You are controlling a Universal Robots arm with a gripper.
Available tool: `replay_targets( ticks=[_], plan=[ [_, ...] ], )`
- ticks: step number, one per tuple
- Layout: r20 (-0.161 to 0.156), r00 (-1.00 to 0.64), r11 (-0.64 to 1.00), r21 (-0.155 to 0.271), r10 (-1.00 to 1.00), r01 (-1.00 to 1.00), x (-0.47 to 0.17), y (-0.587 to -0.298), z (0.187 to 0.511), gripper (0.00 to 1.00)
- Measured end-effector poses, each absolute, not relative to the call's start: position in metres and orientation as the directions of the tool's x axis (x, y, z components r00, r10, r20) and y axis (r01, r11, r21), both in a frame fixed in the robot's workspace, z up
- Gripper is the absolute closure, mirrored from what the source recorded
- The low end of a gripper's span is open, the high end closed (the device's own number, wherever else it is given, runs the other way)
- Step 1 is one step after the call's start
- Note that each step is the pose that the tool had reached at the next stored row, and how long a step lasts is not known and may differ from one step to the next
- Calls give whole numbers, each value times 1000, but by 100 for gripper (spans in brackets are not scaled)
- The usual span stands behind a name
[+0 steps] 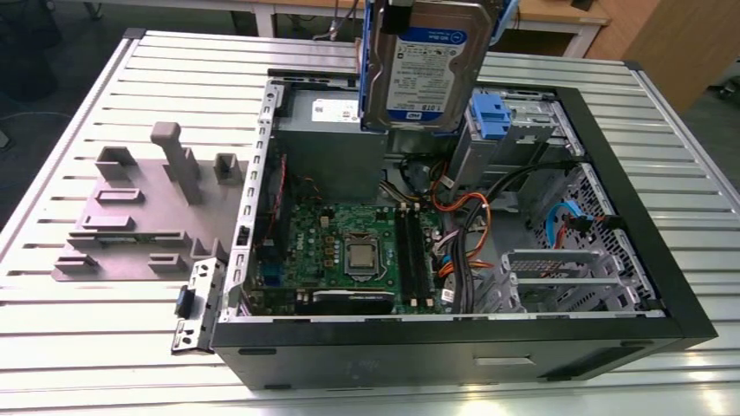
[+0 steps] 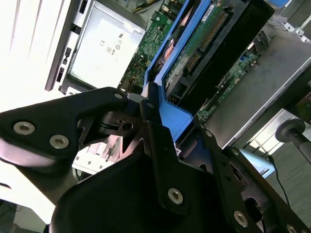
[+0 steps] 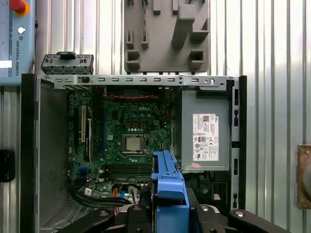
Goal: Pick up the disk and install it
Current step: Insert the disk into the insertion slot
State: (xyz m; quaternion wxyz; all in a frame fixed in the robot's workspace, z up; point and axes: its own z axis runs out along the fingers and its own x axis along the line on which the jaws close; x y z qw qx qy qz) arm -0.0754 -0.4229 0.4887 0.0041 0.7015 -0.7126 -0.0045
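Right up close, the end effector (image 2: 175, 119) is shut tight on the disk (image 2: 204, 41), black fingers (image 2: 155, 131) pinching the end of its blue carrier. From the exterior view the disk (image 1: 425, 74) hangs upright, label facing the camera, lifted above the far end of the open case (image 1: 463, 351). Below it sits the grey power supply (image 1: 329, 130), and just beside it, on the exterior view's right, a blue latch (image 1: 490, 117). The green motherboard (image 1: 347, 234) lies bare on the case floor. Off to the exterior view's left, a grey fixture (image 1: 139, 217) rests on the ribbed tabletop (image 1: 69, 347), well apart from the disk.
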Motion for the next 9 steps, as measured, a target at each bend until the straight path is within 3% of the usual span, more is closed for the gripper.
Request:
replay_targets(
  ticks=[9],
  plan=[
    [0, -16, 16, 12, -1000, -1000, -75, -431, 489, 64]
  ],
)
